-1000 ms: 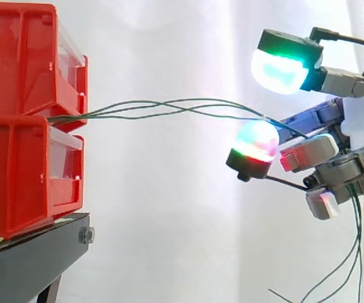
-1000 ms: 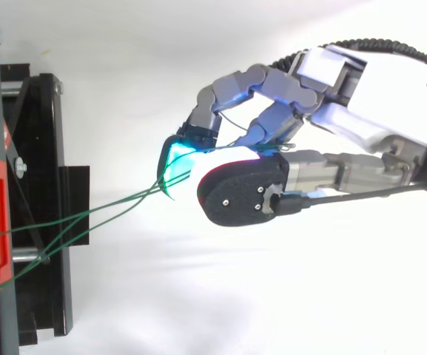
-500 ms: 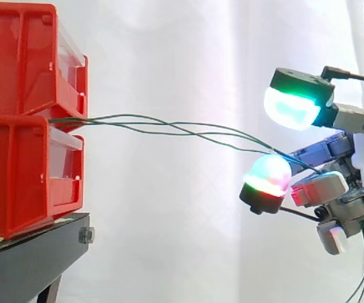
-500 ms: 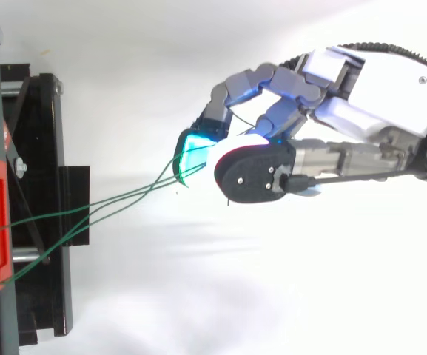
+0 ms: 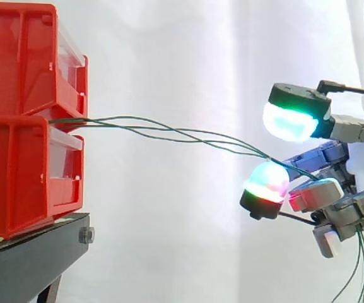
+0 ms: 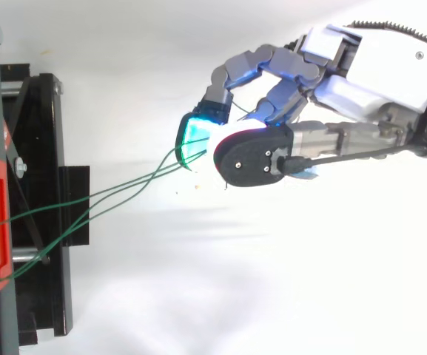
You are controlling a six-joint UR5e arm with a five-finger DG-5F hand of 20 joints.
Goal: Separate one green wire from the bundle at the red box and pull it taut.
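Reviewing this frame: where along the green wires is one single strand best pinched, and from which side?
Probably the outermost strand of the green wires, close to the red box, approached from the fan's outer side. Seen from above the strands spread widest there, whereas at the hand's fingers they converge together.

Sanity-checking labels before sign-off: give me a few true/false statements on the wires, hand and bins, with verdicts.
1. Several green wires run from the red bins to the hand. True.
2. The wires are pulled straight. False: they curve and sag.
3. Loose wire ends hang below the hand. True.
4. The bins stand on a white table. False: on a black stand.
5. The fingers are straight and empty. False: curled round the wires.
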